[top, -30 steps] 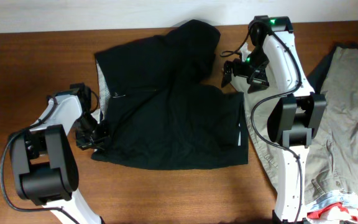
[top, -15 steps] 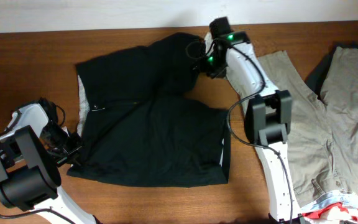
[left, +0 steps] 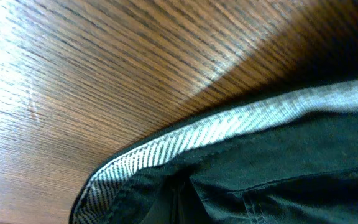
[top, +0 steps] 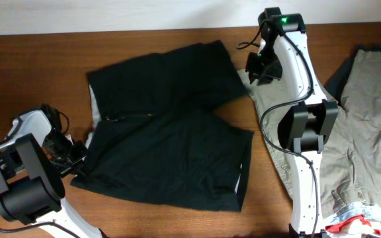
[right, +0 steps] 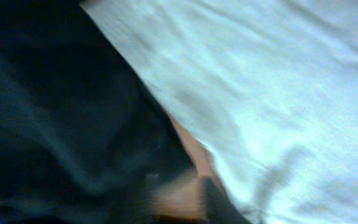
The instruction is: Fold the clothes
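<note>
The clothes (top: 170,145), black shorts with a pale lining, lie spread out in the middle of the table in the overhead view. My left gripper (top: 73,158) sits low at their lower left corner, shut on the waistband edge. In the left wrist view the striped lining (left: 185,140) curls over the black cloth (left: 278,180), which is bunched at the jaws. My right gripper (top: 251,71) is at the hem of the upper right leg. In the blurred right wrist view its jaws (right: 179,202) stand apart over a narrow strip of bare wood, with black cloth (right: 55,124) just to the left.
Khaki-beige shorts (top: 369,112) cover the table's right side and run under the right arm; they show pale in the right wrist view (right: 278,93). A red-and-white garment (top: 362,225) lies at the bottom right corner. Brown tabletop (top: 32,66) shows on the left, and the back edge is near the right arm's gripper.
My right gripper has swung from the top middle to the right, and the upper leg now lies flat towards it. Earlier, the shorts slid left with my left gripper.
</note>
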You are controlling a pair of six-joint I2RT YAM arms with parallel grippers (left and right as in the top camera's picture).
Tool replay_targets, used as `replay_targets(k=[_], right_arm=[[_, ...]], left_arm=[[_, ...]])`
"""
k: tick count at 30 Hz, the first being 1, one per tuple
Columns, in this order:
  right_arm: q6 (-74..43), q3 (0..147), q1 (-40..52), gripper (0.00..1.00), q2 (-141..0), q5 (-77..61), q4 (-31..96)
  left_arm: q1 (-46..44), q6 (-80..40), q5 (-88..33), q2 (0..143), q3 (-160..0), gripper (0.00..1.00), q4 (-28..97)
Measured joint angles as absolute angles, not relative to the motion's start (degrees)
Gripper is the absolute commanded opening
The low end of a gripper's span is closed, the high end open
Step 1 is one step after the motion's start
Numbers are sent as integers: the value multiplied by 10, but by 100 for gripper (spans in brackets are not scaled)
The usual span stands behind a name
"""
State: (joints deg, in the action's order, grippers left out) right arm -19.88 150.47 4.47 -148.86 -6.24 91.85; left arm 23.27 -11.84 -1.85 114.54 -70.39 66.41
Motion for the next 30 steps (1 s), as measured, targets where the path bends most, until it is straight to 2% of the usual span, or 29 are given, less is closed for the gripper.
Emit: replay_targets(k=[1, 2, 3, 4, 6, 9, 16, 19, 22, 25, 26, 27, 29, 30], right_arm=[[-195, 1501, 43, 65, -1489, -46, 928], [-189, 1499, 41, 80, -1489, -32, 939], [-186, 1499, 41, 94, -1487, -26, 944], [-184, 1499, 39, 98, -1484, -24, 947], [-174, 1500, 32, 98, -1461, -41, 962], [-161, 1501, 10, 99, -1399, -90, 969], [-160, 1459, -22, 99, -1235, -102, 966], [-156, 1312, -22, 99, -1136, -96, 970], [-151, 1095, -19, 99, -1052, -86, 961], [-146, 876, 35, 99, -971, -91, 861], [-145, 806, 61, 100, -960, -95, 764], [-146, 763, 73, 97, -961, -98, 716], [-157, 641, 91, 83, -975, -100, 542], [-164, 599, 90, 80, -978, -100, 480]], left_arm=[[233, -118, -20, 1145, -704, 0, 664], [234, -118, -23, 1145, -704, 1, 664], [234, -116, -27, 1146, -706, 8, 664], [236, -114, -33, 1146, -708, 16, 664], [236, -99, -47, 1147, -724, 30, 651], [236, -84, -64, 1125, -758, 46, 642], [236, -36, -117, 946, -789, 47, 628], [235, -26, -123, 905, -790, 47, 628], [216, -26, -123, 898, -790, 47, 627], [166, -25, -116, 898, -790, 47, 626], [156, -26, -109, 898, -790, 47, 627], [145, -25, -99, 898, -790, 48, 626], [121, -25, -87, 898, -790, 48, 620], [111, -25, -83, 898, -787, 48, 615]])
